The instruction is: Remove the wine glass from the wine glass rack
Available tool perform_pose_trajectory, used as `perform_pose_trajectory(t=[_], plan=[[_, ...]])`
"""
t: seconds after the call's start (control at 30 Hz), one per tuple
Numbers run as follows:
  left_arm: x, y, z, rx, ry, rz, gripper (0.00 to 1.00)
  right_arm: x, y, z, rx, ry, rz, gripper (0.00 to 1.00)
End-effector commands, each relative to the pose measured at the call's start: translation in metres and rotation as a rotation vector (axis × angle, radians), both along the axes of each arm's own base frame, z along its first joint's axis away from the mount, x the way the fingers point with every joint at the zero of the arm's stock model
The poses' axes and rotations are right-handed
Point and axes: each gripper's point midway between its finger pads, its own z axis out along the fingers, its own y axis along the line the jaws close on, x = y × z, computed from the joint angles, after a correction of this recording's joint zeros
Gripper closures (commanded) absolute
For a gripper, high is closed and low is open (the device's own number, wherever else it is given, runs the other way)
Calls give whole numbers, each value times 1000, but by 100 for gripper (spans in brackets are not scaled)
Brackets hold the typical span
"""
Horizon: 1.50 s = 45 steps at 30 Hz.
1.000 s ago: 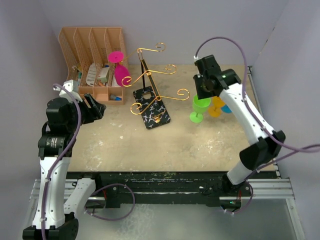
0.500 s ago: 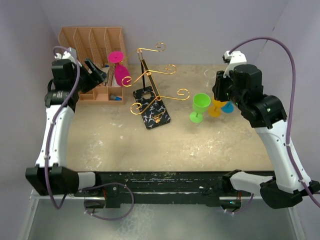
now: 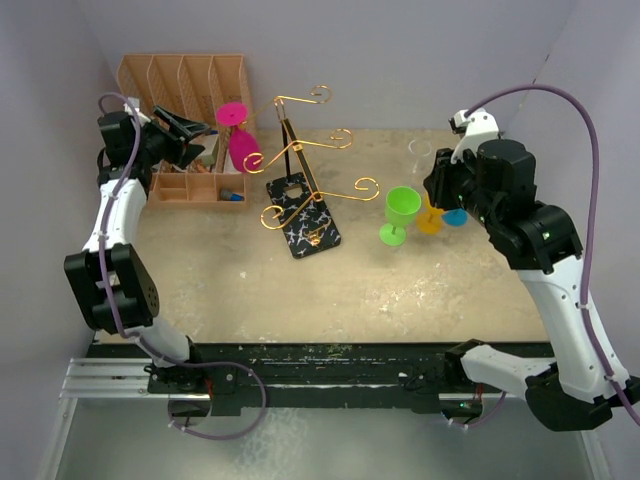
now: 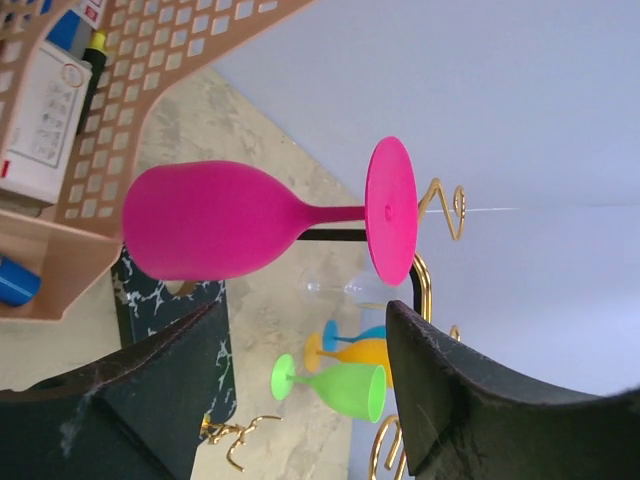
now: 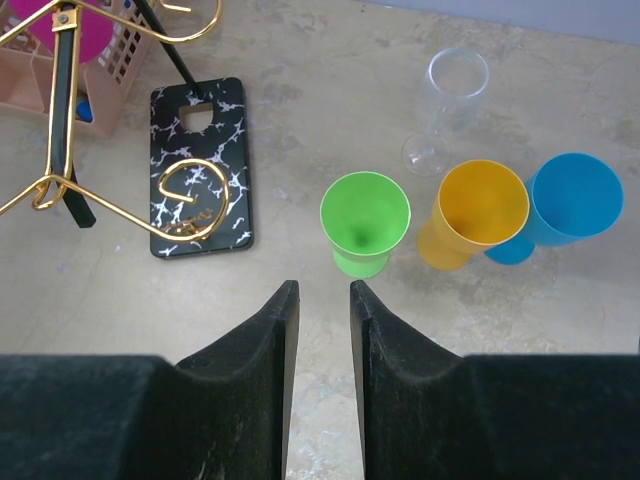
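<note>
The left claw [image 4: 305,312] has been swung up, jaws wide, to face the pink wine glass [image 4: 210,220] hung on the wine glass rack [image 3: 300,148], so grasping can be begun; the right claw [image 5: 318,292] is held narrow, empty.

l hand [image 4: 305,315] swung up to pink glass [image 4: 215,220]; r hand [image 5: 318,292] backed off green glass [image 5: 365,225].
</note>
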Motion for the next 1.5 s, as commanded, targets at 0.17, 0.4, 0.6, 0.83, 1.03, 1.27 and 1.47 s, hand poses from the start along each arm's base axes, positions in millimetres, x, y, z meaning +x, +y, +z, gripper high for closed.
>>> perform_pose_trajectory(t=[0.17,0.4,0.6,0.83,1.03,1.27,1.47], plan=[[35,-18,45,-75,-166,-87,37,4,6,12,18,-53,29,71],[54,-29,52,-98,-188,-108,39,5,6,9,11,-41,29,71],[66,-38,44,-107,-167,-120,43,5,6,7,7,-34,31,72],[69,-39,36,-114,-154,-129,74,4,5,8,7,-37,29,72],[63,-37,42,-90,-162,-124,100,4,5,7,7,-36,27,72],[58,-38,57,-108,-190,-126,100,3,5,9,10,-42,27,72],[50,-48,84,-200,-235,-160,100,2,5,10,11,-47,30,72]])
